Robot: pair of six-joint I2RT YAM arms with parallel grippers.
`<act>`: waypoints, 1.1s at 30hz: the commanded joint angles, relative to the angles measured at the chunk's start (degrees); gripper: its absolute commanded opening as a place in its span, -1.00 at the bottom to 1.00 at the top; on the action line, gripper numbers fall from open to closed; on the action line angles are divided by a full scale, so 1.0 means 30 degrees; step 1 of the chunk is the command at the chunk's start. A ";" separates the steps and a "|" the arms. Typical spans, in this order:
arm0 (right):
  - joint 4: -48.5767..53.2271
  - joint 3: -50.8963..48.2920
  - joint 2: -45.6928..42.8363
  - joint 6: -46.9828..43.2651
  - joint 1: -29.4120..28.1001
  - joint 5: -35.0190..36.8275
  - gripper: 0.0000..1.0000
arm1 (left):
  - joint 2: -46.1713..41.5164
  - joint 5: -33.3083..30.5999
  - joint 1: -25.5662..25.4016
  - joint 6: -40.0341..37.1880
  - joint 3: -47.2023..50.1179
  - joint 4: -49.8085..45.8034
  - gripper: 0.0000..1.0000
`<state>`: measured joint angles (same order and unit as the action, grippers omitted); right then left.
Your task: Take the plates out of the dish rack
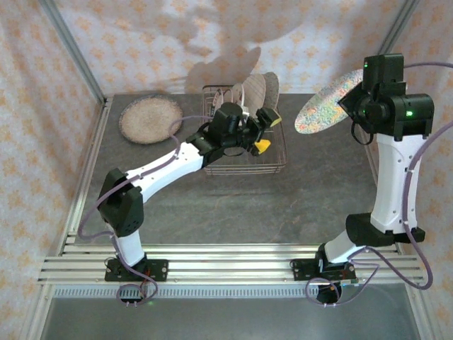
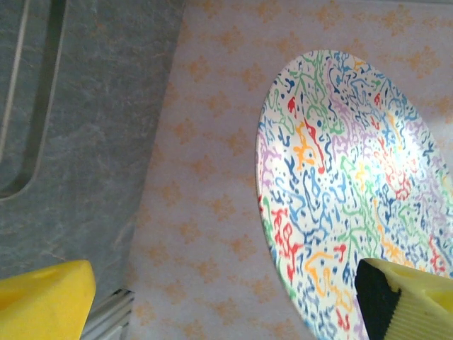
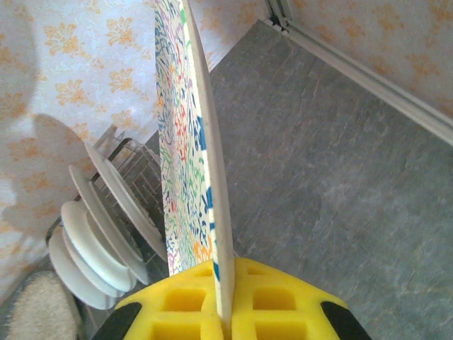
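While aloft, plate (image 3: 181, 142) in right pincer (image 3: 225, 301)

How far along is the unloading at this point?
Done: one speckled plate lies flat on the table, left of the rack. In hand: the right claw is shut on a colourful plate, held up clear of the rack. Left: several plates stand in the rack, with the open left claw above it.

Present were one dish rack (image 1: 269, 161), about four racked plates (image 3: 99, 244), one multicoloured plate (image 1: 325, 106) at upper right and one speckled plate (image 1: 150, 119) at upper left.
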<state>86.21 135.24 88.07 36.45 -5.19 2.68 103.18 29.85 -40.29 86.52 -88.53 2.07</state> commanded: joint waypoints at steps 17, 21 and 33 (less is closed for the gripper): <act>-0.2767 -0.4882 -0.3559 0.3743 0.0412 -0.3454 -1.00 | 0.2922 0.0862 -0.0807 0.4851 -0.2333 0.3620 0.13; -0.3538 -0.6006 -0.4004 0.4043 0.0438 -0.4026 -1.00 | 0.2846 0.0716 -0.0807 0.5129 -0.2037 0.4070 -0.03; -0.4388 -0.7763 -0.4804 0.3893 0.0488 -0.4080 -1.00 | 0.2173 0.0774 -0.0544 0.4902 -0.1427 0.3825 -0.97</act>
<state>77.65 112.62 75.64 50.04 -3.46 -9.72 111.24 31.05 -41.85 103.35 -94.00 13.85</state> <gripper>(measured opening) 0.063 0.109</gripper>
